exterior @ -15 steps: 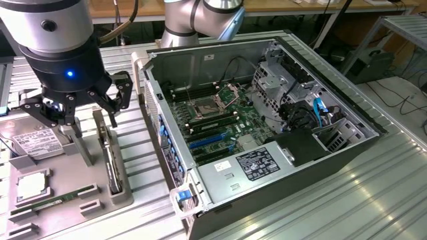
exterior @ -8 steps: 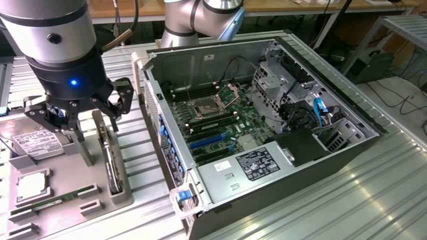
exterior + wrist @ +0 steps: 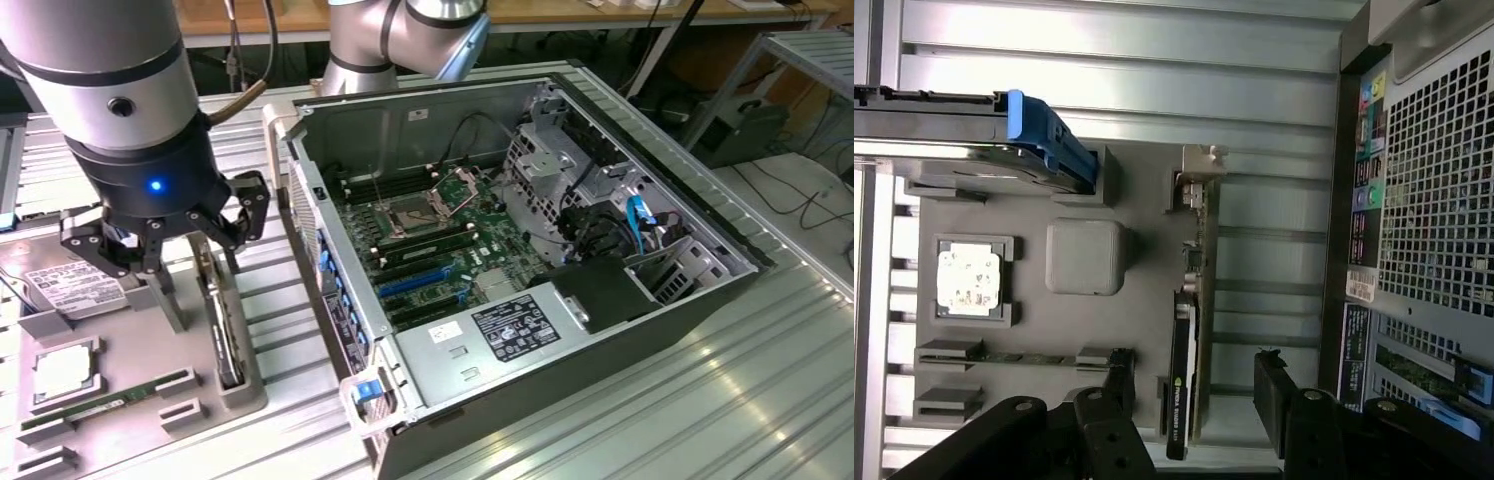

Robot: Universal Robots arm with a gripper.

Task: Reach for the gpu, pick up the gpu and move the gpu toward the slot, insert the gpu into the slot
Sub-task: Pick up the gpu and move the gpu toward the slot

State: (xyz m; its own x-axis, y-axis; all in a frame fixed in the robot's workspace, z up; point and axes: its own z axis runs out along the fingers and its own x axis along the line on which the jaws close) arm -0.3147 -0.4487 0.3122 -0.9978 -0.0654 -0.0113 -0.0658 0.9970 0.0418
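Two fingers (image 3: 1122,378) of the gripper (image 3: 1194,385) are held spread wide, nothing pinched; the gpu (image 3: 1182,360) is stood on edge in the grey tray (image 3: 1144,300) between them, seemingly untouched; a thin dark card is seen, with a silver bracket (image 3: 1199,165) at its far end.

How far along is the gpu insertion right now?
Done: the reach; the open gripper straddles the gpu, which stands on edge in its gray holder. In hand: nothing gripped yet. Left: the pickup, the carry and the insertion; the blue slot on the motherboard is empty.
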